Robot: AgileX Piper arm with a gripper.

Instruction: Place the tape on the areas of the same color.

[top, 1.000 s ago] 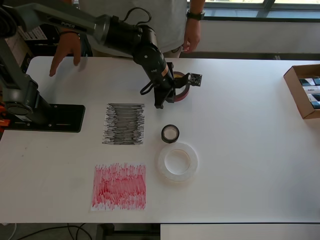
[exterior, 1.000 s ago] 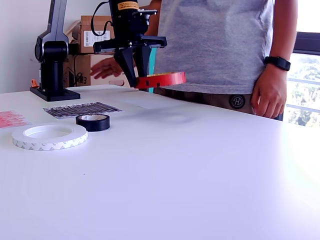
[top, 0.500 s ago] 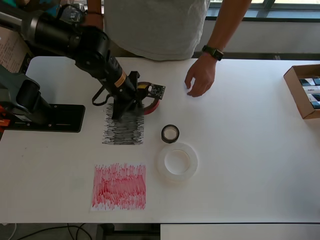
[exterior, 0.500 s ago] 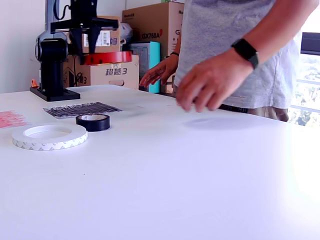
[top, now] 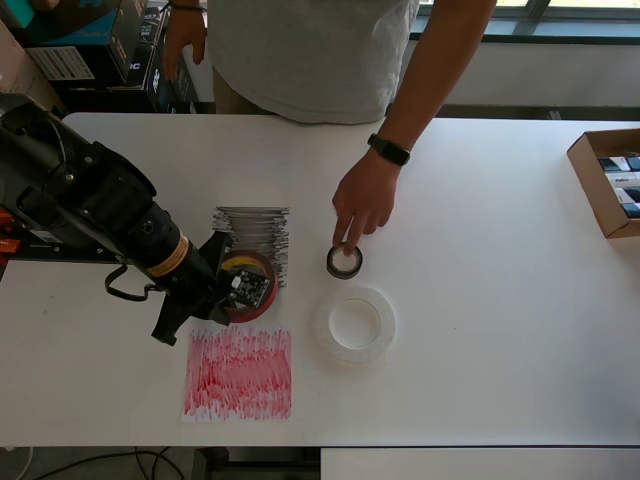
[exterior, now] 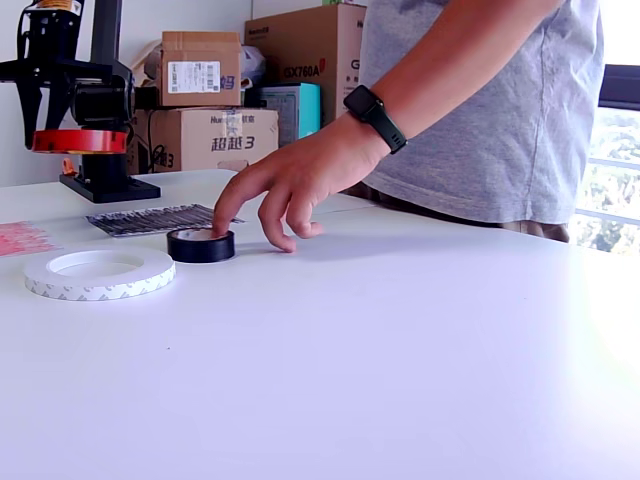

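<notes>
Above the bench's left half, gripper [top: 232,290] clamping glossy red roll [top: 252,287] aloft between scribbled black sheet [top: 255,231] and red sheet [top: 239,373], person's hand [top: 362,204] touching small black roll [top: 344,262] mid-bench, translucent white ring [top: 354,324] flat beside it.

Three tape rolls are showing: a red roll [top: 249,286] sitting between the fingers [top: 212,292], a small black roll [top: 344,262] off to the overhead view's right of the fingers, and a big clear roll [top: 355,324] beside that one. Two scribbled sheets are showing, a black sheet [top: 257,226] above the fingers and a red sheet [top: 239,374] just below them. One person's hand [top: 364,203] is reaching in. One open box [top: 606,180] is sitting far from the fingers on the counter [top: 480,360].
</notes>
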